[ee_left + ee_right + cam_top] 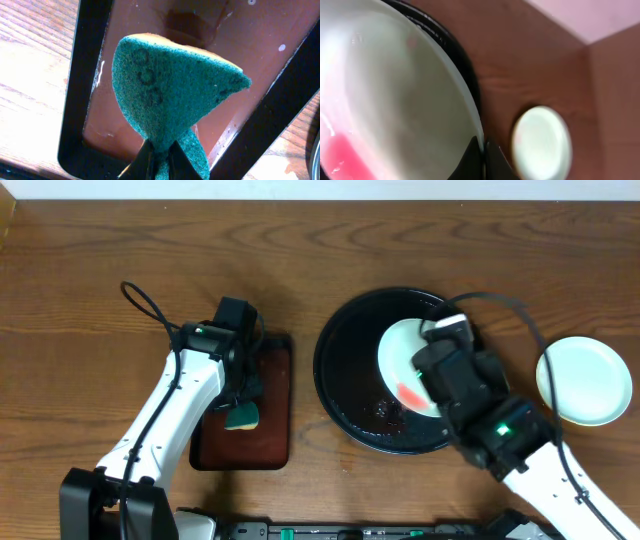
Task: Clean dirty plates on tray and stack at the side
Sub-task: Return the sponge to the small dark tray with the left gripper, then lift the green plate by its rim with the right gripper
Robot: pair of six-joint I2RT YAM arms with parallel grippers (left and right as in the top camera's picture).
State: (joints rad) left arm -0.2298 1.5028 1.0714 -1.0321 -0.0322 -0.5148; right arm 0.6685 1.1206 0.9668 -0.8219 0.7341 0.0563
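Observation:
A pale mint-white plate (403,360) with a red smear is held tilted over the round black tray (345,375); my right gripper (440,355) is shut on its rim. In the right wrist view the plate (395,100) fills the left, with the fingers (482,150) pinching its edge. A second mint-white plate (584,380) lies on the bare wood to the right, also in the right wrist view (542,145). My left gripper (240,405) is shut on a green sponge (170,95) above the small brown tray (270,380). The pale yellow plate is out of view.
The small rectangular dark-brown tray (85,75) lies left of the black tray, with its reddish floor wet and marked. Bare wood tabletop (120,240) runs along the back and far left. A pale wall shows in the right wrist view (590,17).

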